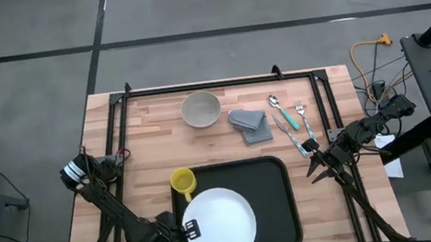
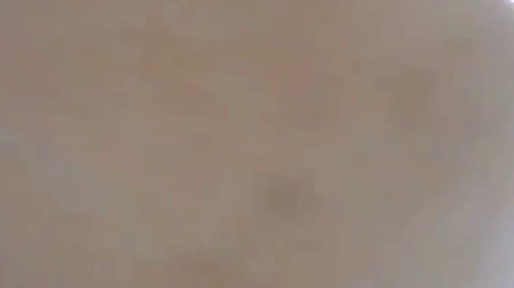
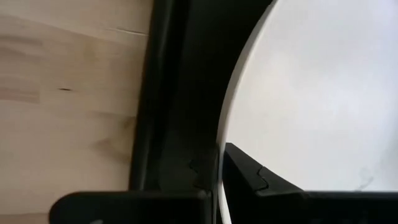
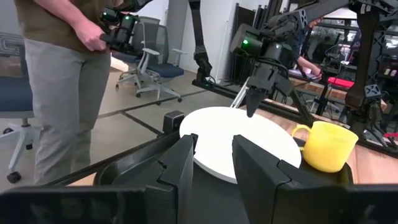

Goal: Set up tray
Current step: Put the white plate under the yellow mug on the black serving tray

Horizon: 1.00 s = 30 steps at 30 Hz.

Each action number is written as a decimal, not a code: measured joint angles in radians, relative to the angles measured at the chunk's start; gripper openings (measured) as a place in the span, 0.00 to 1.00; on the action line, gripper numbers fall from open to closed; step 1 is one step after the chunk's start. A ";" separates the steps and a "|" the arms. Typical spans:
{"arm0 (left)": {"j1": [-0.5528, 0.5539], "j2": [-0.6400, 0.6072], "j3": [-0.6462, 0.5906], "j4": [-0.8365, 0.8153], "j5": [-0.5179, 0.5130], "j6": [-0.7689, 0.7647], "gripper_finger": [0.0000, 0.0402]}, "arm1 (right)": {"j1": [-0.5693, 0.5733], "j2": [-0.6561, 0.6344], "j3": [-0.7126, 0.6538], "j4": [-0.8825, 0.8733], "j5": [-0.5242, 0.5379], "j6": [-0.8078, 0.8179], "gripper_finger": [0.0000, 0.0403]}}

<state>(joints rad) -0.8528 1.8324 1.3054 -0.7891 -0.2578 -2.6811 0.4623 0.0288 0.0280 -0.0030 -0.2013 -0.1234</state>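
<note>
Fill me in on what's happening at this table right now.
The left gripper is shut on the rim of the white plate, which is held tilted over the black tray near the table's front edge. A yellow mug stands at the tray's far-left corner. The right gripper waits, empty, just off the tray's right side. A bowl, grey cloth, spoon and fork lie behind the tray.

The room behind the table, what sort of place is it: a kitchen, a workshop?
Probably a robotics lab or office workshop: rolling office chairs, more dark robot arms on metal frames, and a person standing nearby holding a controller.
</note>
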 joint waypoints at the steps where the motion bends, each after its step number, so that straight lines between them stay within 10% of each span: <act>1: 0.000 0.000 -0.001 -0.003 0.009 -0.001 0.00 | 0.000 0.000 0.000 0.000 0.000 0.000 0.25; 30: -0.012 -0.003 -0.003 -0.088 0.128 -0.005 0.00 | 0.000 0.000 0.000 0.000 0.000 0.000 0.25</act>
<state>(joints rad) -0.8650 1.8297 1.3022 -0.8767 -0.1299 -2.6858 0.4625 0.0288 0.0279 -0.0029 -0.2016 -0.1234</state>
